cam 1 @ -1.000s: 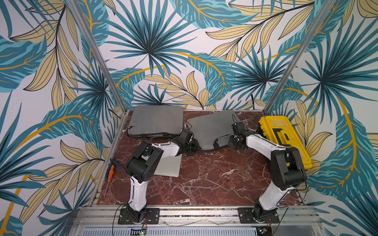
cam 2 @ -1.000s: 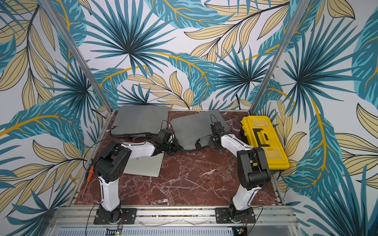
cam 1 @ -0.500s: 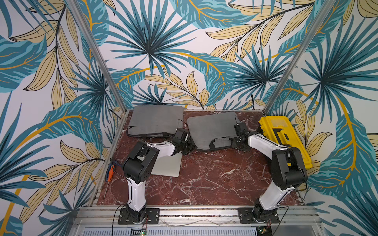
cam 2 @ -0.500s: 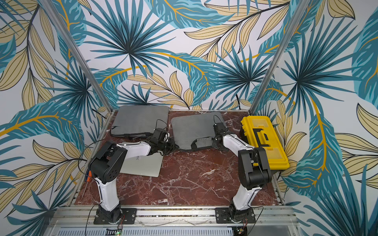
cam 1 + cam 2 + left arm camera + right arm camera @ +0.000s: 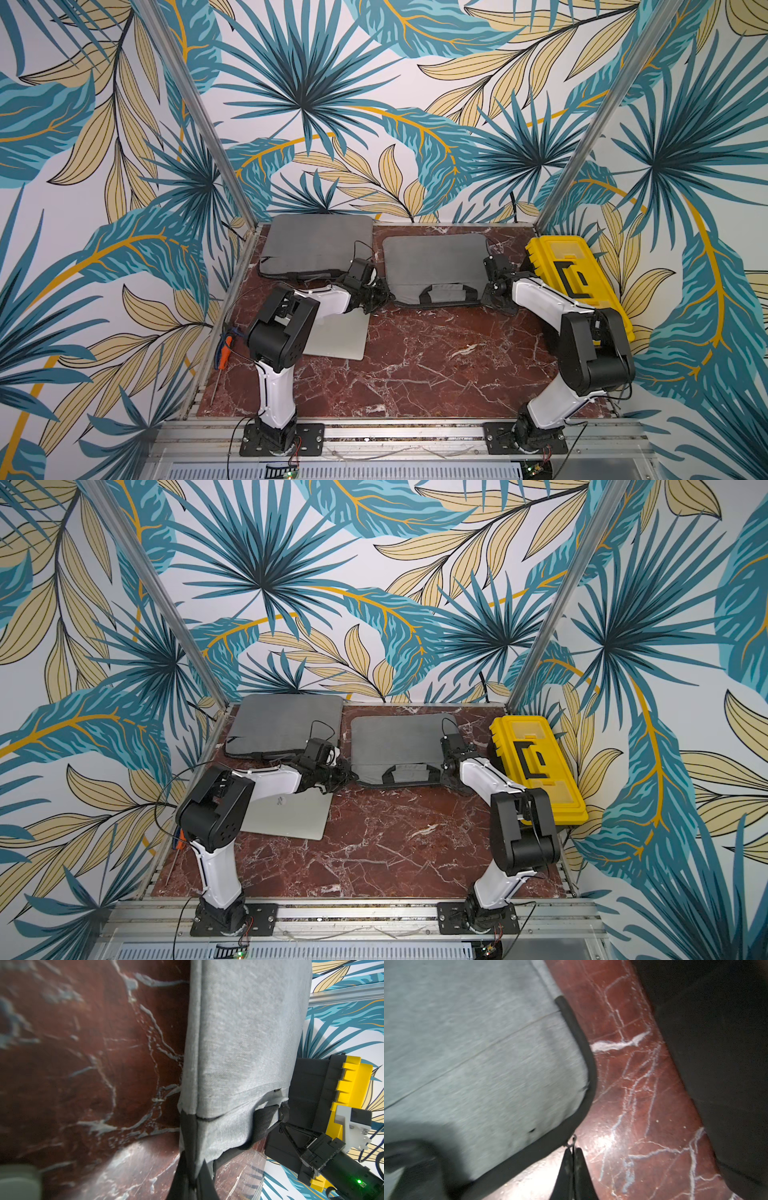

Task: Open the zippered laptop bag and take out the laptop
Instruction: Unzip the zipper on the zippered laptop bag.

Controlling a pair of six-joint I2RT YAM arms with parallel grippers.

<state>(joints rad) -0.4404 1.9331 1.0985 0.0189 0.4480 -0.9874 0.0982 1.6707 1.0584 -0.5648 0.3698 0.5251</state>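
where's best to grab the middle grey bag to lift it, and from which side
Likely the black handle on the bag's near edge, from above on the robot's side. It is a narrow strap loop that jaws can close on; the bag itself lies flat and too broad to pinch. It sits free between the left gripper and right gripper at the near corners.

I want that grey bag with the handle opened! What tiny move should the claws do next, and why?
Probably the right claw should drag the zipper pull along the black edge of the grey laptop bag. It is shut on that little metal pull at the bag's near right corner, and the left claw pinches the other near corner, which should keep the bag from sliding.
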